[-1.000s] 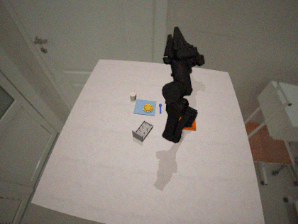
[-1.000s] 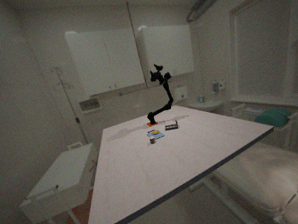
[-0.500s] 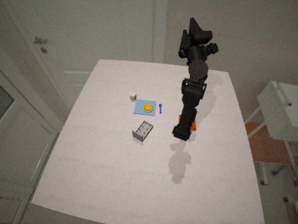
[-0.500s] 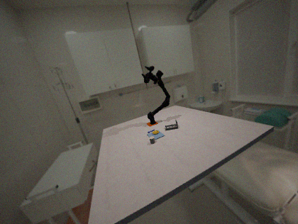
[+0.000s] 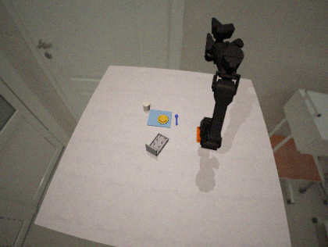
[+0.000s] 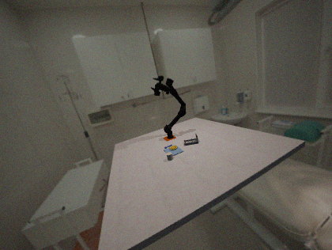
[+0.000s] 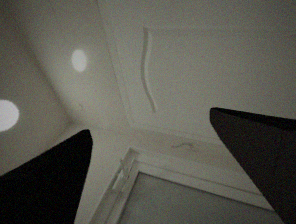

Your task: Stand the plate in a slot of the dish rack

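Top view shows the plate on a blue mat near the desk middle; it looks stiff and slippery, best pinched at its rim. The claw is open, empty, high above.

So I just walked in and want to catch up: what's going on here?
Nothing is being handled yet. The arm is raised high, its open tool empty and aimed up toward the ceiling. The yellow plate lies flat on a blue mat beside a blue spoon and a cup. The dish rack holds nothing.

Matte black arm (blocky links), orange base.
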{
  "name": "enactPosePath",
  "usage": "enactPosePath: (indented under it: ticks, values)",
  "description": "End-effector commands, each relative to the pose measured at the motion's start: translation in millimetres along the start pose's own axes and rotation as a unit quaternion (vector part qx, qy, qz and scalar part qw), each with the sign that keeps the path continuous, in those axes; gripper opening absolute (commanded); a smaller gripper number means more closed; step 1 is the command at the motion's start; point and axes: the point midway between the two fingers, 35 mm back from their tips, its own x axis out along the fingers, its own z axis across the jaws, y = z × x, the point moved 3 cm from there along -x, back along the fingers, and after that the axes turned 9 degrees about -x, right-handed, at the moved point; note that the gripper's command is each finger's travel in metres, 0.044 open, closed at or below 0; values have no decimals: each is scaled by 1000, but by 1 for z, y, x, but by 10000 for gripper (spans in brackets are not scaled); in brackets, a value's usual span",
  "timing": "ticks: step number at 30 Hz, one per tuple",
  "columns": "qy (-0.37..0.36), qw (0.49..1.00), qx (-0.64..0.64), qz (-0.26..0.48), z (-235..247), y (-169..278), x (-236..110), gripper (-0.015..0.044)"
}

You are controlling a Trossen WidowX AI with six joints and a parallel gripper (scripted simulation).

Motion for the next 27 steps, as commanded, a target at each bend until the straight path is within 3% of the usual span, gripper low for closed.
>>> enactPosePath:
  ticks: [1, 27]
  values:
    - [26, 999, -11, 15, -15, -5, 11, 400]
    - [169, 963, -115, 174, -109, 11, 69, 400]
